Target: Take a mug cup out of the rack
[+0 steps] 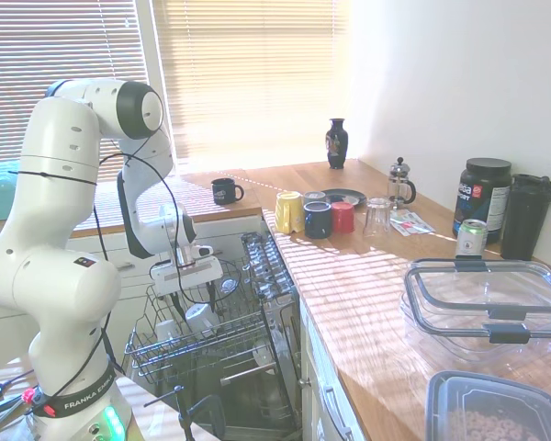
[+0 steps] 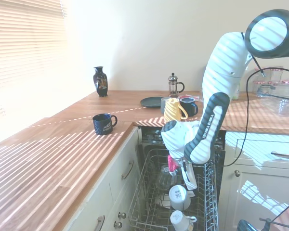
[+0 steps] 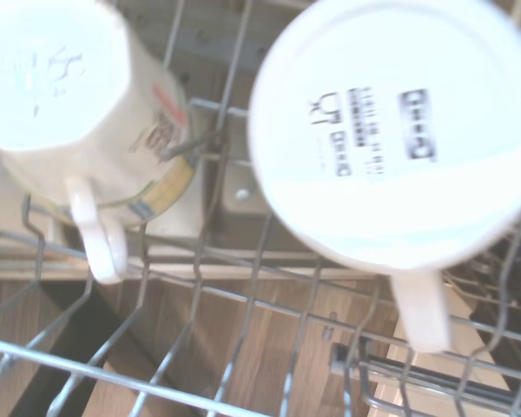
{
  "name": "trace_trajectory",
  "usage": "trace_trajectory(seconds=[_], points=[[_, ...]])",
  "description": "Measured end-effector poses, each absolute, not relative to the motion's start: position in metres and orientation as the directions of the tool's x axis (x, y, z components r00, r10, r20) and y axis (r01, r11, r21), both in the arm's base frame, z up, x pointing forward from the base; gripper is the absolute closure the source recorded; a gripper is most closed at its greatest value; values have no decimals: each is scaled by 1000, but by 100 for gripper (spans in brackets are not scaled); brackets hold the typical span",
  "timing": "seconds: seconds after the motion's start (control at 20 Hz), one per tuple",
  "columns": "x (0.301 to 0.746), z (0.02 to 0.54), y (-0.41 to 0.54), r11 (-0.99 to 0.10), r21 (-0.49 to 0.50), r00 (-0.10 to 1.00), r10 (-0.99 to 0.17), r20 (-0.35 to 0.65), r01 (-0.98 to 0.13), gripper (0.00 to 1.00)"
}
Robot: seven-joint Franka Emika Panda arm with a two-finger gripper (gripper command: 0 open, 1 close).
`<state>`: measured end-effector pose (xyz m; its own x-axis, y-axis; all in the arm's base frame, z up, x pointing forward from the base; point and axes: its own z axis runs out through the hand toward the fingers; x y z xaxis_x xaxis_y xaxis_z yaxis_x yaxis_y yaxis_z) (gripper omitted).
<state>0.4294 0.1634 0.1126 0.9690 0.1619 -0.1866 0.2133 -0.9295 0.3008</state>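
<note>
Two white mugs sit upside down in the rack [image 2: 149, 192]; the plain mug cup [image 2: 178, 196] lies directly beneath the gripper [image 2: 189, 182] — not yet lifted. Fingers are wide open; grasp and removal remain.

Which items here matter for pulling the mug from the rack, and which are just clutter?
Relevant: white mug, rack, hand.
Clutter: second mug with print, black mug, yellow mug, vase, coffee press.
</note>
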Motion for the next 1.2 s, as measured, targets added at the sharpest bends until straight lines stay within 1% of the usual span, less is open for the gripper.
trace_trajectory(seconds=[0.2,0.4,0.7,0.75,0.95,1.2], points=[[429,87,170,-922,305,959,175,-225,239,0],[442,65,170,-925,298,961,177,-213,236,0],[457,41,163,-918,278,944,215,-251,283,0],[458,39,161,-916,279,942,219,-256,289,100],[461,28,158,-916,276,941,222,-254,290,100],[467,24,159,-930,257,954,209,-213,262,100]])
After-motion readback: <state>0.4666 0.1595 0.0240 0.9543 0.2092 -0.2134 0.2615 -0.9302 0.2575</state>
